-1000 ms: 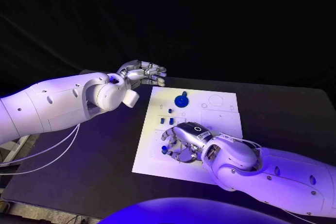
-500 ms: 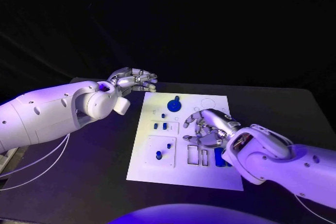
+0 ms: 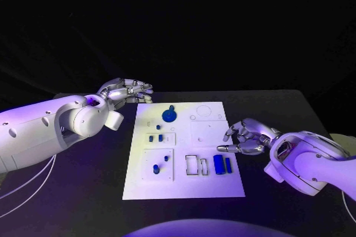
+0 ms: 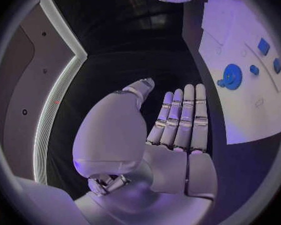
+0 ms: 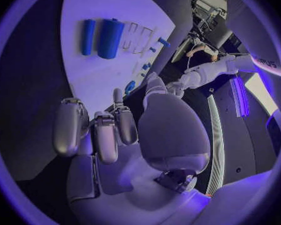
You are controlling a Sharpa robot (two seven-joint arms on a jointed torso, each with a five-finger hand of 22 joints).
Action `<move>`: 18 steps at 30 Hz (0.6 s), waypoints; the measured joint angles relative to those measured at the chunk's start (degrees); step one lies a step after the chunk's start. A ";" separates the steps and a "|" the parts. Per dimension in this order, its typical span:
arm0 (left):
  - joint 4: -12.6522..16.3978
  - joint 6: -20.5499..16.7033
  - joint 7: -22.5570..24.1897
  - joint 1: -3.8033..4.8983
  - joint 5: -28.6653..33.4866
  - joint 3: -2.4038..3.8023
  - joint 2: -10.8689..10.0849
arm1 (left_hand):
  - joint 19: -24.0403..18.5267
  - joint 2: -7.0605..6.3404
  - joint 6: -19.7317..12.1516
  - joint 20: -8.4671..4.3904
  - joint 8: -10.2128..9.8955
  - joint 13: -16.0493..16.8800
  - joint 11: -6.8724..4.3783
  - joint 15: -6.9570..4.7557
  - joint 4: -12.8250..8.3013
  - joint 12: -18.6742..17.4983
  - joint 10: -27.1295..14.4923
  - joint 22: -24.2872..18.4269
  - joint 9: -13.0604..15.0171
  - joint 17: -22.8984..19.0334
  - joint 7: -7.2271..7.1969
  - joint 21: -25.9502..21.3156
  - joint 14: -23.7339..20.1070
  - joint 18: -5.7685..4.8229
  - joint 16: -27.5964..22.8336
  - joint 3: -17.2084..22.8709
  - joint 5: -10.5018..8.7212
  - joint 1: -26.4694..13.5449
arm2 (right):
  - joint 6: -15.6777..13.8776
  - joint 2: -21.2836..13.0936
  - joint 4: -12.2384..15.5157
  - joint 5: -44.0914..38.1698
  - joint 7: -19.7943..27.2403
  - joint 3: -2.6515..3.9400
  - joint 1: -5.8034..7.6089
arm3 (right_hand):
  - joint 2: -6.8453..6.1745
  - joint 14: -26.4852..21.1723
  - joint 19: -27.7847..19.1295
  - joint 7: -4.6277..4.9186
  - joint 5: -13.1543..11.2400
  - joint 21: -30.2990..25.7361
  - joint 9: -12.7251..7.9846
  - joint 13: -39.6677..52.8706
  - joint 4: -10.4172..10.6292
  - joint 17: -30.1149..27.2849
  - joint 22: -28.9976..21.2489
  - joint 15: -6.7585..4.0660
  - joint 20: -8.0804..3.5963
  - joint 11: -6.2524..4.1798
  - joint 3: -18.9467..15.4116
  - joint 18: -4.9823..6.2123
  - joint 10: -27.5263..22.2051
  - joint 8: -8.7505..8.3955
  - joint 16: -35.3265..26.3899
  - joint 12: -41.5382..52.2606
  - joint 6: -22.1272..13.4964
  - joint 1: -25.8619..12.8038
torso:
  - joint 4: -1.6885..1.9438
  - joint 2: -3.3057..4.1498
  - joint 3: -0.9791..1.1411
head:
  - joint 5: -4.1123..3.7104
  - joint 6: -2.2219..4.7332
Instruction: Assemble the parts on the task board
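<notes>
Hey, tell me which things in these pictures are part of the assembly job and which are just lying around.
Part of the job:
- task board
- round blue part
- two blue bars
- small blue parts
- left hand, holding nothing
- right hand, fingers curled, holding nothing

Just lying about:
- black table
- cables by the left arm

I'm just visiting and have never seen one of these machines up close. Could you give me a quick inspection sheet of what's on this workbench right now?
Surface: black table, dark and matte.
Job's things: white rectangular task board lying flat; round blue disc part near its far edge; two blue bar parts lying side by side towards its right; small blue pieces on its left half.
Clutter: nothing seen.
Hands: left silver hand off the board's far left corner, holding nothing; right silver hand at the board's right edge, fingers curled, nothing in it.
Cables: pale cables under the left arm.
Surroundings: dark backdrop.
</notes>
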 measured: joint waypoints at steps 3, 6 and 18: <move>0.29 0.04 0.00 0.00 -0.11 -0.04 0.00 | 0.00 0.00 0.00 0.00 0.00 0.05 0.00 0.00 0.00 0.00 0.00 -0.03 0.05 0.03 0.00 0.00 0.00 0.00 0.00 0.00 0.00 0.00 | 0.68 -1.17 0.54 -1.88 -1.81 -0.12 -0.38 | -0.01 0.00 0.00 0.00 0.11 0.27 0.16 0.00 -0.02 0.00 0.00 0.00 0.00 0.00 -0.50 0.00 0.00 0.03 0.13 0.00 0.00 0.05 | -0.13 -0.12 -0.04 | -0.41 -0.14; 0.53 0.06 0.00 -0.02 -0.26 -0.10 0.00 | 0.00 0.00 0.00 0.00 0.00 0.05 0.00 0.00 0.00 0.00 0.00 -0.03 0.05 0.03 0.00 0.00 0.00 0.00 0.00 0.00 0.00 0.00 | 1.02 -1.76 1.07 -4.68 -3.56 -0.22 -1.11 | -0.23 0.00 0.00 0.00 0.11 0.35 0.33 0.00 0.12 0.00 0.00 0.00 0.00 0.00 -0.68 0.00 0.00 0.45 0.21 0.00 0.00 0.28 | -0.19 -0.18 -0.07 | -0.60 -0.23; 0.73 0.06 -0.07 -0.05 -0.77 -0.25 -0.10 | 0.00 0.00 0.21 0.00 0.25 0.04 0.00 0.00 0.00 0.29 0.00 -0.08 0.04 0.08 0.21 0.00 0.00 0.00 0.00 0.00 0.00 0.00 | 1.30 -0.29 1.58 -13.86 -7.99 -0.34 -3.59 | 0.47 -0.19 0.20 -0.71 2.72 0.90 1.21 -0.01 0.07 -0.01 -0.01 -0.19 -0.21 -0.73 -1.35 0.01 0.74 1.62 0.20 0.83 1.14 1.24 | -0.23 -0.21 -0.15 | -0.76 -0.93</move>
